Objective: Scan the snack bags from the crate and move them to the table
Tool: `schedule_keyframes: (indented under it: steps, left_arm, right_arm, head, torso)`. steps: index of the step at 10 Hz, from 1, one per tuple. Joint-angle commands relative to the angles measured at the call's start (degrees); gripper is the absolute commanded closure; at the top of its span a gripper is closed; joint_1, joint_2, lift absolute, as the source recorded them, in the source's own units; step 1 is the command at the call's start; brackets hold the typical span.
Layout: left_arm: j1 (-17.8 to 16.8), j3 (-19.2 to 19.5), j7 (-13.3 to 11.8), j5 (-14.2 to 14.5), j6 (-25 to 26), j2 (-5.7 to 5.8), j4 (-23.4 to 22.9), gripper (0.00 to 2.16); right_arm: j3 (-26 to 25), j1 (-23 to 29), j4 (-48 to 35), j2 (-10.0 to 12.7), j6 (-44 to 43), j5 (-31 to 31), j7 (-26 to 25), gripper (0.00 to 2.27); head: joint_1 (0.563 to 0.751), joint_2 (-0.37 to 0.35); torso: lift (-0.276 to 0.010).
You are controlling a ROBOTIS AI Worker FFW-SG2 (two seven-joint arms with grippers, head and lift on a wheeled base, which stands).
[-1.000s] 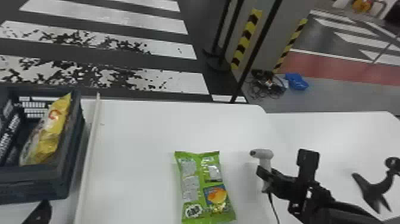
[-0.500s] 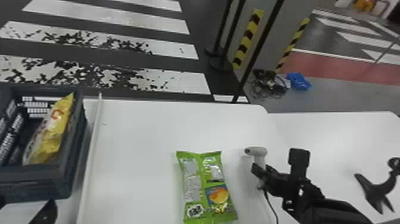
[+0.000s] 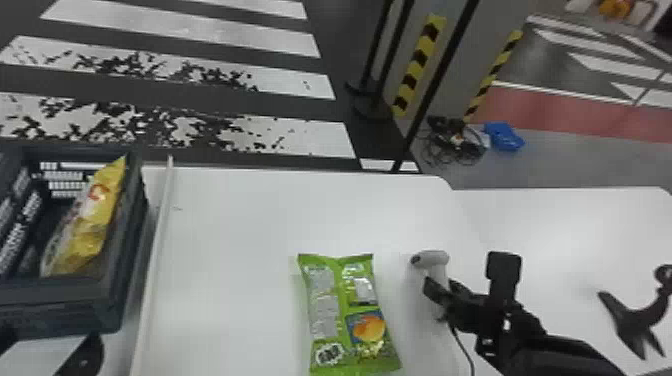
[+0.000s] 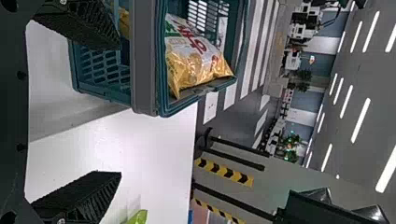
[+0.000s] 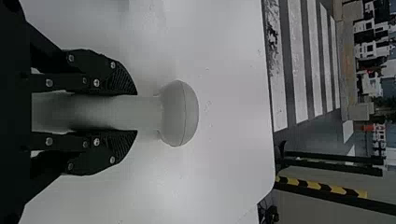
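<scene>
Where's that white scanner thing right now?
In the head view, the white handheld scanner is held in the right gripper, just to the right of the green snack bag lying on the white table.

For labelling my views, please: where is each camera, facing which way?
Head: on the head, forward and down at the table; left gripper and right gripper show.
Left wrist: on that wrist, past the left gripper, toward the crate.
Right wrist: on that wrist, along the right gripper, toward the scanner.
Head and left wrist share the crate.

Yellow bag (image 3: 97,220) crated, green (image 3: 345,320) on table (image 3: 235,230)
</scene>
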Motion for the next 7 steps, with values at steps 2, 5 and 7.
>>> schedule_keyframes:
  steps: [2, 5, 7]
  left_arm:
    - [-0.1, -0.1, 0.0, -0.1, 0.0, -0.08, 0.1, 0.03]
    - [-0.3, -0.5, 0.1, -0.1, 0.0, -0.25, 0.1, 0.03]
    - [-0.7, -0.9, 0.1, -0.1, 0.0, -0.25, 0.2, 0.03]
  right_arm:
    - [-0.6, 2.6, -2.3, 0.2, -3.8, -0.8, -0.2, 0.0]
    - [-1.0, 10.9, -14.6, 3.0, -7.1, -3.6, -1.2, 0.04]
    - [-0.6, 15.4, -22.0, 5.7, -7.1, -5.3, -1.2, 0.05]
  head:
    - [0.695, -0.322]
    - [0.695, -0.321]
    - [0.695, -0.295]
  torso:
    - [-0.095]
    - [-0.095]
    - [-0.095]
